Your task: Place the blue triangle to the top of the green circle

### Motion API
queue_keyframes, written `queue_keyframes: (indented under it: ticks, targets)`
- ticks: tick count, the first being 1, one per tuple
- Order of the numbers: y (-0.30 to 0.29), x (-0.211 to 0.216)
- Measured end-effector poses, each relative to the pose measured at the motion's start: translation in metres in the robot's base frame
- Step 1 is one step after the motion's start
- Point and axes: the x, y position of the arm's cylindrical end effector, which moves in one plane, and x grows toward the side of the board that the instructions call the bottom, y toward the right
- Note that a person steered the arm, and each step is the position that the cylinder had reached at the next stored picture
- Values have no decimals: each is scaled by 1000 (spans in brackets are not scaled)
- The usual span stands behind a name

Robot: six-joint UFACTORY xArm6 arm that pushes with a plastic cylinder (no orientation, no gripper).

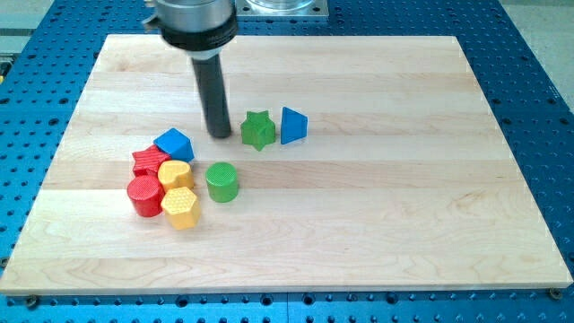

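Note:
The blue triangle [293, 125] lies right of the board's middle, just to the right of a green star [257, 130]. The green circle [221, 182] stands below and to the left of them, apart from both. My tip [219, 135] rests on the board just left of the green star, above the green circle and to the right of a blue cube-like block [174, 144]. The tip touches no block that I can make out.
A cluster sits at the left: the blue block, a red star [149, 161], a red cylinder [143, 195], a yellow block [175, 173] and a yellow hexagon [180, 207]. The wooden board [404, 224] lies on a blue perforated table.

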Motion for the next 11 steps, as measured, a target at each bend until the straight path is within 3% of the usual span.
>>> queue_keyframes:
  ticks: [1,3,5,9,11]
  targets:
    - [36,-34]
    - [95,-24]
    - [117,-24]
    - [79,57]
    - [118,60]
